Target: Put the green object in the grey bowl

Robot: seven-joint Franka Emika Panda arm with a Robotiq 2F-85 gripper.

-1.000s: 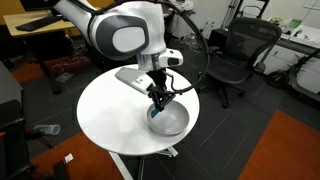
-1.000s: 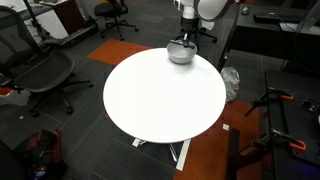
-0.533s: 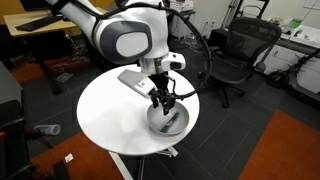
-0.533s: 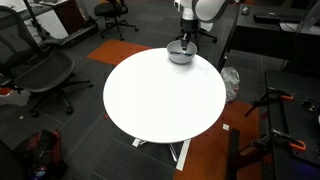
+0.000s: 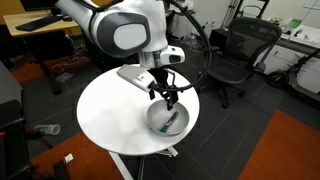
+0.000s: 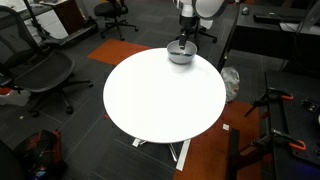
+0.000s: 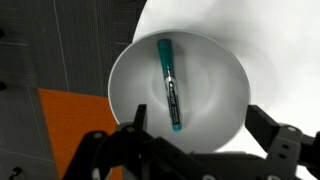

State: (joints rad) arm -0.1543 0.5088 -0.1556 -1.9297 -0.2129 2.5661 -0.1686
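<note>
at the far edge of the white table (image 6: 150, 100) in an exterior view: grey bowl (image 6: 181, 56). green object (image 7: 170, 85) lies flat inside the bowl's hollow, running near to far in the wrist view. gripper (image 7: 195, 150) hangs above, fingers (image 7: 120, 152) spread wide, apparently touching nothing.

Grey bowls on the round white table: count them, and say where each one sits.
1. The grey bowl sits near the edge of the white table, with the green object lying inside it. No other bowl shows.

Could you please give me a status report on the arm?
Pincer open, above round light grey bowl. Thin teal-green marker-like stick lying inside bowl. Nothing in the way.
</note>
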